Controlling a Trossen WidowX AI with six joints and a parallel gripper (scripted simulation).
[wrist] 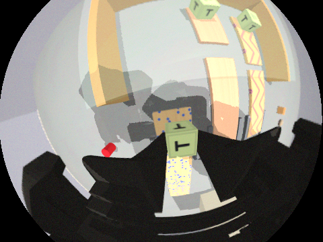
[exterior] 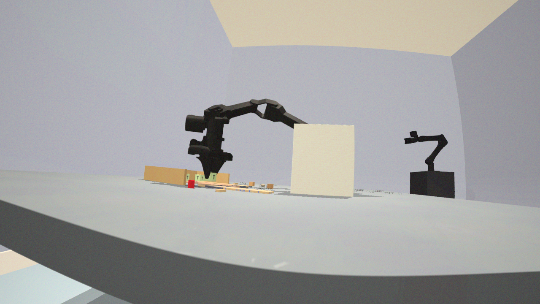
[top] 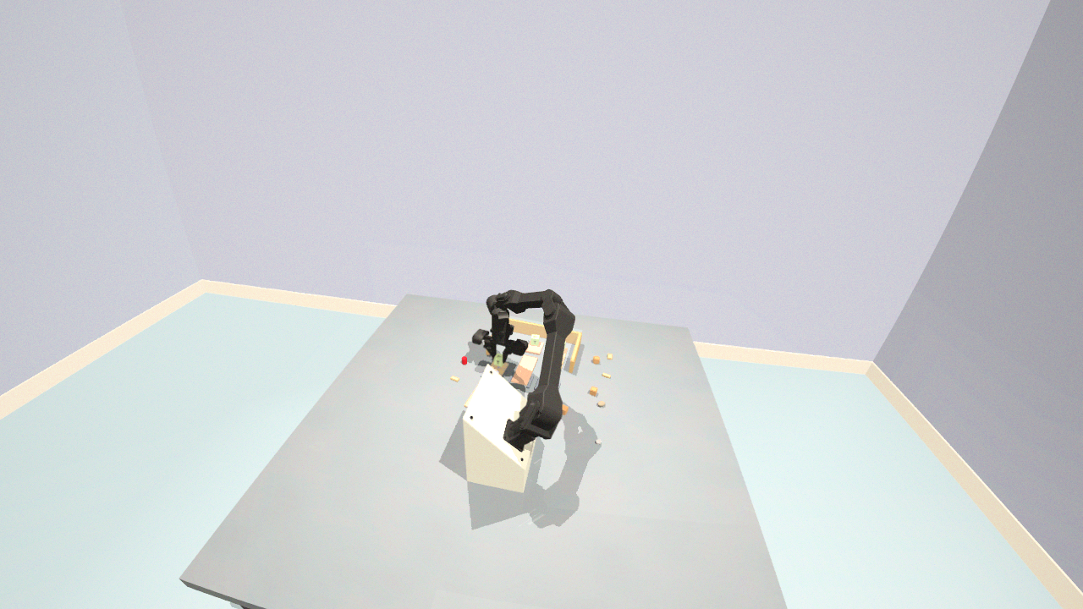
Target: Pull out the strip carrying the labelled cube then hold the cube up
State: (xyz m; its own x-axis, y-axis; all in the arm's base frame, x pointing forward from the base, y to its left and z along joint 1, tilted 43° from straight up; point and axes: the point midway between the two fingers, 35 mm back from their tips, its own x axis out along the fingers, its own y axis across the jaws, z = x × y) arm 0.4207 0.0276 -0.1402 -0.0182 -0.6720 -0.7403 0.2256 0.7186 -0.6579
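So the tool (top: 497, 355) (exterior: 210, 175) (wrist: 177, 134) is pinched in on the labelled cube (top: 497, 362) (exterior: 214, 177) (wrist: 182, 142), and it's got hold of it. The cube is pale green with a black T on each of the two faces the wrist cam can see, one upside down and the other upright from there. It's right at the spotted strip (wrist: 179, 176), which shows past it on both sides: small blue specks on pale yellow at the near end, bigger blue dots on tan at the far end. Can't tell if there's any daylight under the cube.

Two more green cubes have Ts as well. One T cube (wrist: 204, 9) sits on the far piece of the plain strip (wrist: 221, 87), the other T cube (wrist: 249, 21) on the far piece of the zigzag strip (wrist: 257, 97). Both of those strips have a gap across them.

Round the far end there's a wooden frame (top: 576, 350) (exterior: 165, 175) (wrist: 108, 50) on the grey bench (top: 340, 469) (exterior: 226, 223) (wrist: 60, 84). A little red cylinder (top: 464, 360) (exterior: 191, 184) (wrist: 108, 150) is outside it. No brand names I can read anywhere, just those Ts.
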